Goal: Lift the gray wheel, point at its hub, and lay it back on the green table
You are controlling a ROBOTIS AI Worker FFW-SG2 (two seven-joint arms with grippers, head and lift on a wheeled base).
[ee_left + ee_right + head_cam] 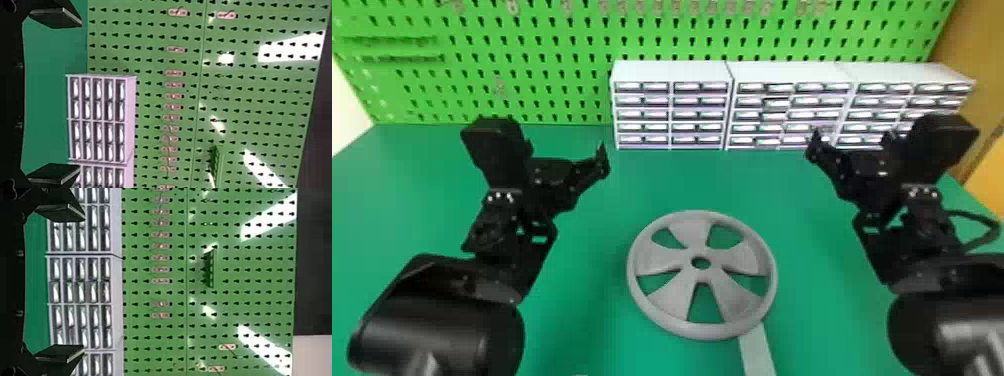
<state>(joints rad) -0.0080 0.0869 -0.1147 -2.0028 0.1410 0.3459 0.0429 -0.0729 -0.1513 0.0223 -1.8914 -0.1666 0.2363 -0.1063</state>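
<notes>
The gray wheel (662, 259) lies face up on the green table (572, 300), its open hub hole near the middle and cut-outs around it. Off to the wheel's upper left, above the table, my left gripper (566, 150) is open and touches nothing. My right gripper (852, 142) is held at the upper right of the wheel, also open and apart from it. In the left wrist view, the left gripper (79, 95) has its fingers wide apart with nothing between them. The right wrist view has the right gripper (84, 282) spread just as wide.
White drawer cabinets (672, 72) stand along the table's back edge, centre to right, before a green pegboard (532, 75). A flat gray strip (757, 350) runs from the wheel's lower edge toward the front.
</notes>
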